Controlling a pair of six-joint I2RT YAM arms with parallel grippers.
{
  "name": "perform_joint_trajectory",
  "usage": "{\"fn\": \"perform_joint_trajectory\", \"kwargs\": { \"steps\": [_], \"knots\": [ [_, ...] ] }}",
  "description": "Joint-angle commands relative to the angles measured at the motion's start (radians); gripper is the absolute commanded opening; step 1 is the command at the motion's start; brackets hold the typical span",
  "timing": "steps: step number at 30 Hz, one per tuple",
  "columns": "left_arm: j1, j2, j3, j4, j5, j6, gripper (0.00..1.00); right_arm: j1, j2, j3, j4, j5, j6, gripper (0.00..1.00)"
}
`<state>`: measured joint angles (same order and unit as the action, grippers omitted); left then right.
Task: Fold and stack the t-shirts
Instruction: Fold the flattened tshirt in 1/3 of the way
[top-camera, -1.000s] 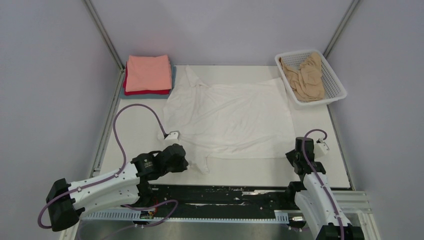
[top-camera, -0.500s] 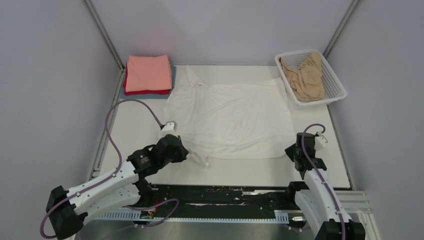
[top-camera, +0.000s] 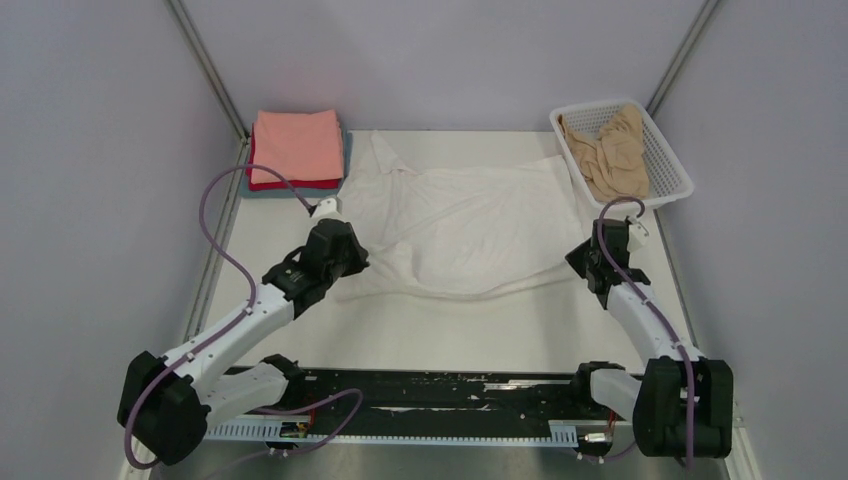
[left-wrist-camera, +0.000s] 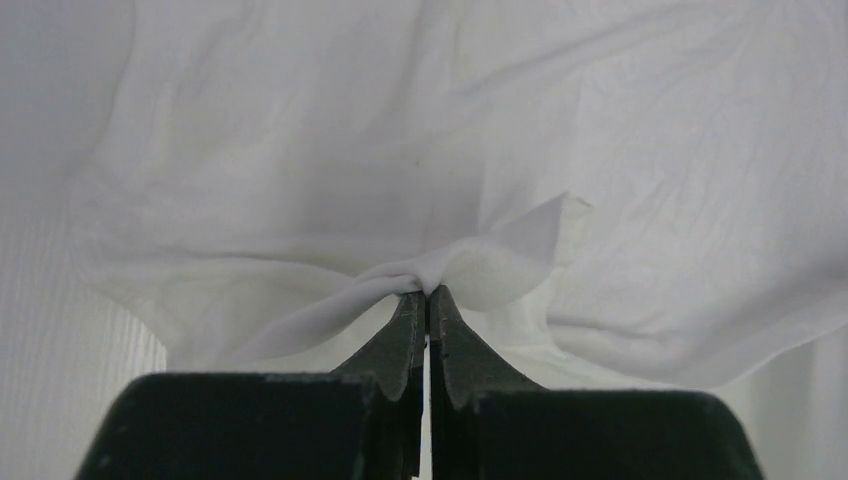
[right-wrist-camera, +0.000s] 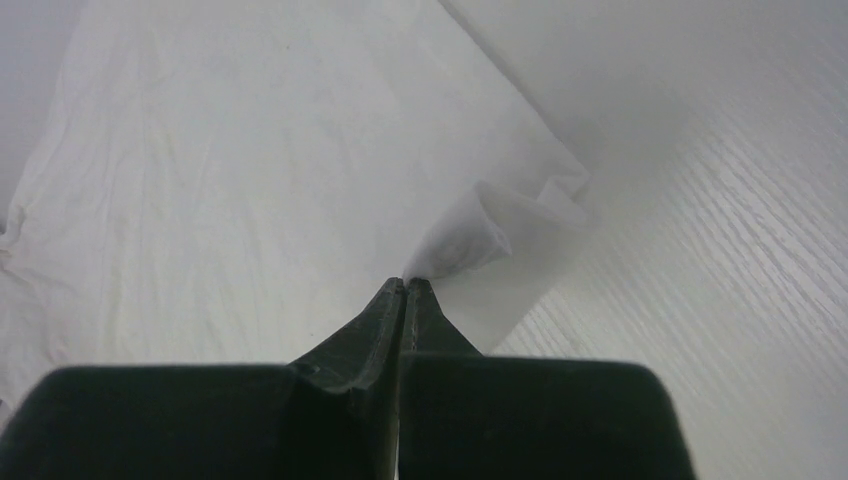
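White t-shirt (top-camera: 470, 215), left tool (left-wrist-camera: 428, 292) pinching one near corner, right tool (right-wrist-camera: 405, 283) pinching the other

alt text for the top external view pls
Both arms pinch the near edge of a white t-shirt spread on the table: left end effector at its left corner, right end effector at its right. A folded stack topped by a salmon-pink shirt sits far left; a basket holding a tan shirt sits far right.

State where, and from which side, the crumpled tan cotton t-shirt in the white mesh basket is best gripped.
Probably its raised bunched folds, from above: the tan cotton t-shirt lies heaped inside the white plastic mesh basket, whose walls block sideways approaches.
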<state>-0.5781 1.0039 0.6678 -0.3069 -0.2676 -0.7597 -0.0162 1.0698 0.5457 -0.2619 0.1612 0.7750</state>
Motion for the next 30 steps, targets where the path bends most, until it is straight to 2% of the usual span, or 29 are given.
{"fn": "perform_joint_trajectory", "kwargs": {
  "steps": [1,11,17,24,27,28,30],
  "knots": [
    [0.057,0.068,0.078,0.109,-0.024,0.086,0.00,-0.002,0.097,0.090,0.141,-0.018,-0.009,0.00],
    [0.156,0.219,0.144,0.293,0.043,0.244,0.00,-0.002,0.211,0.176,0.206,0.024,-0.008,0.00],
    [0.220,0.327,0.169,0.434,0.162,0.330,0.00,-0.002,0.253,0.196,0.220,0.033,-0.019,0.00],
    [0.276,0.510,0.301,0.382,0.210,0.377,0.00,-0.002,0.303,0.202,0.252,0.037,-0.031,0.00],
    [0.283,0.602,0.352,0.406,0.249,0.415,0.08,-0.002,0.332,0.216,0.253,0.044,-0.041,0.02],
    [0.285,0.623,0.405,0.375,0.255,0.430,0.14,-0.001,0.341,0.224,0.253,0.042,-0.048,0.02],
    [0.286,0.686,0.495,0.275,0.250,0.440,0.19,-0.001,0.356,0.239,0.252,0.039,-0.062,0.06]
  ]
}}
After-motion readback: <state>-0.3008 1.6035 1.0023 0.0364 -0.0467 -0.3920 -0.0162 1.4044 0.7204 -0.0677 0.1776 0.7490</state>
